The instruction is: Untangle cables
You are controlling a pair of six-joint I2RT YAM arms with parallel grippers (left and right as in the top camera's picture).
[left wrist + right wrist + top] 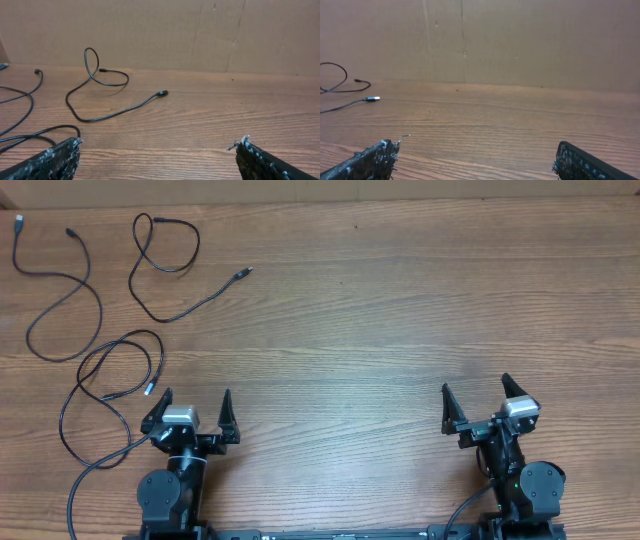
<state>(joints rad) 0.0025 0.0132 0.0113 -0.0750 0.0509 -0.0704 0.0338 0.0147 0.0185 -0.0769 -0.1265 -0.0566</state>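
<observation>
Three thin black cables lie loose at the table's far left. The leftmost cable (92, 292) curves between two plugs near the back edge. The middle cable (143, 304) has a loop and ends in a plug (243, 273); it also shows in the left wrist view (102, 118) and the right wrist view (350, 103). The nearest cable (112, 344) loops just left of my left gripper (196, 402), which is open and empty (160, 142). My right gripper (476, 385) is open and empty at the front right (477, 145), far from all the cables.
The wooden table (380, 330) runs wide between the arms and beyond them. A brown cardboard wall (165, 30) stands along the far edge. A thicker black wire (78, 490) runs from the camera on the left gripper toward the front edge.
</observation>
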